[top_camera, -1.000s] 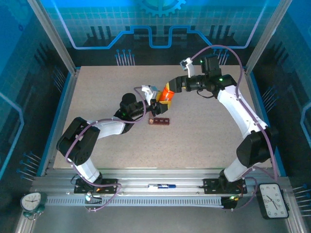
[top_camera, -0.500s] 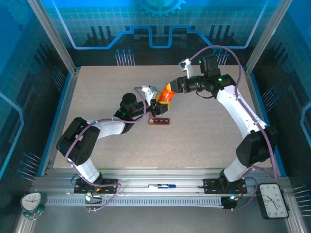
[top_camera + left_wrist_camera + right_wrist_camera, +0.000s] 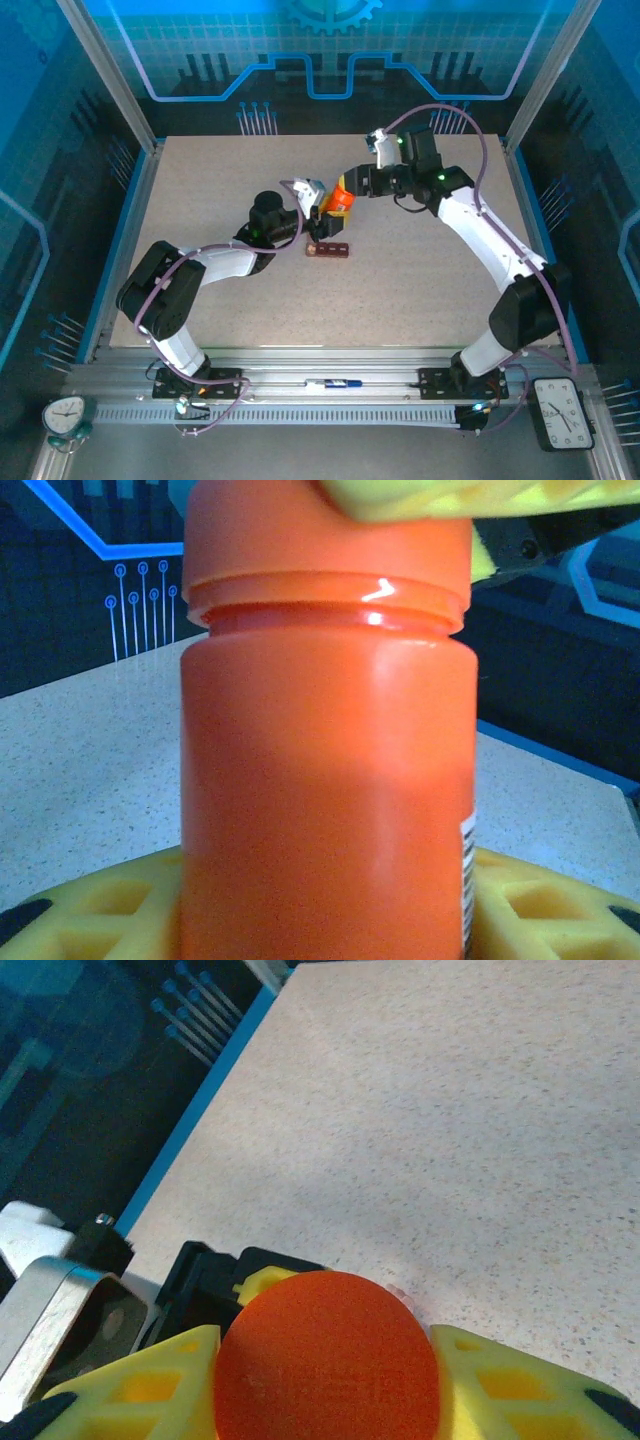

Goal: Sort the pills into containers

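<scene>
Orange bottle [image 3: 320,740] tight in left tool [image 3: 325,890] and right tool [image 3: 325,1380] (cap end), containers [image 3: 328,249] just beside.

we find the middle of the table [image 3: 430,290] blocked: left gripper [image 3: 322,213] and right gripper [image 3: 349,189] meet on the orange bottle [image 3: 342,200], containers [image 3: 328,249] just before it; bare surface lies open beyond and to the right.

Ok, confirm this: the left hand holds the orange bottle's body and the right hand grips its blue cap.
Wrong colour: the cap the right hand grips is orange, like the bottle, as the right wrist view shows. The rest stands.
</scene>
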`<state>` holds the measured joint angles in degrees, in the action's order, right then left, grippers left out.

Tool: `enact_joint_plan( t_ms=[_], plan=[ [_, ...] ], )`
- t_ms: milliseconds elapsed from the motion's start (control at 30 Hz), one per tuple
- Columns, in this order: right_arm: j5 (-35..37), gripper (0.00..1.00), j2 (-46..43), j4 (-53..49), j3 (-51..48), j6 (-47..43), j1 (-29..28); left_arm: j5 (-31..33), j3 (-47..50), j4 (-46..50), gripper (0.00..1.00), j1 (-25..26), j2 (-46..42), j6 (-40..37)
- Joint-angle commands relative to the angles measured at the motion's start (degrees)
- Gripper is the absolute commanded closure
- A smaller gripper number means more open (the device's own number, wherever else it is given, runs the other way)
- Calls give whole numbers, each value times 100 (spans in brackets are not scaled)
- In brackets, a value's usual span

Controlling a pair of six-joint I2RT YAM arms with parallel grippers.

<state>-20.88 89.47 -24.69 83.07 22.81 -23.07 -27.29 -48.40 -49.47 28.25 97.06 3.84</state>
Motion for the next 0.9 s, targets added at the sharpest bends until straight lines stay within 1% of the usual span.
enact_joint_plan(
  t_ms=[0, 100, 200, 333, 733, 867],
  plan=[
    [795, 56, -158, 177, -583, 990, -565, 228, -345, -677, 81, 43, -205, -260],
    [1240, 55, -226, 401, -757, 1364, -790, 324, -350, -742, 81, 43, -161, -278],
    [1409, 55, -296, 592, -872, 1681, -866, 382, -339, -855, 81, 44, -96, -236],
    [1412, 55, -378, 807, -964, 1997, -866, 426, -337, -974, 81, 43, -10, -174],
    [1155, 55, -277, 615, -805, 1922, -817, 417, -389, -980, 81, 43, 41, -174],
    [1366, 56, -384, 745, -1027, 2165, -990, 443, -415, -991, 81, 45, 74, -164]
  ],
)
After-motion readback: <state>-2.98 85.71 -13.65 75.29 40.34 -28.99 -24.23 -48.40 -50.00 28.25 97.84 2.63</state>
